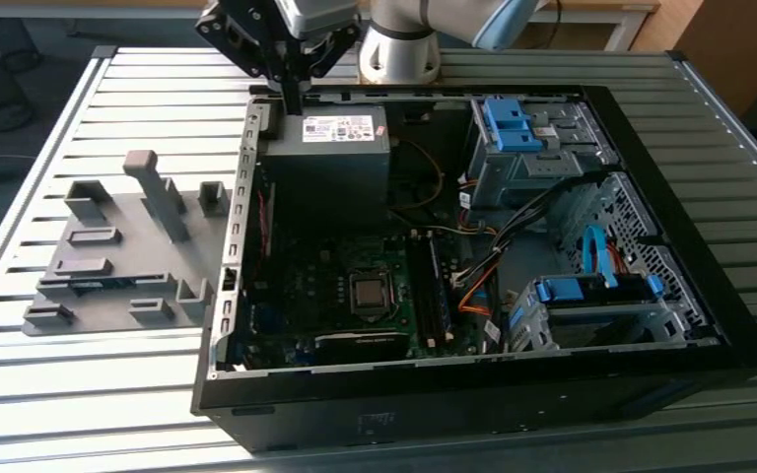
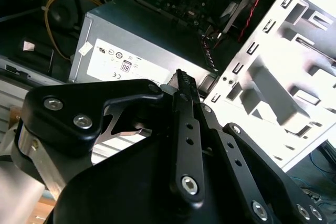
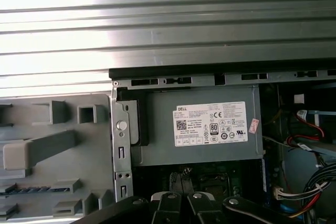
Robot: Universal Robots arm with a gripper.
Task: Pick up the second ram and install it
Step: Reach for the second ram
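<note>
On the exterior view's left sat the grey plastic fixture plate (image 1: 115, 258); the first wrist view caught the thin blue-green ram stick (image 3: 32, 188) slotted in it. The black gripper (image 1: 296, 97), fingers pinched together, hung over the far edge of the open black case (image 1: 418, 414).

The worktop (image 1: 103, 394) is ribbed bare metal with a bright sheen. The computer case (image 1: 484, 409) has matt black outer walls. The power supply (image 1: 332, 168) is dull grey sheet metal with a pale paper-like sticker (image 1: 343, 128). The fixture (image 1: 115, 276) looks matt grey plastic. The gripper (image 2: 184, 85) is smooth, faintly glossy black, with shiny metal screws (image 2: 189, 184).
</note>
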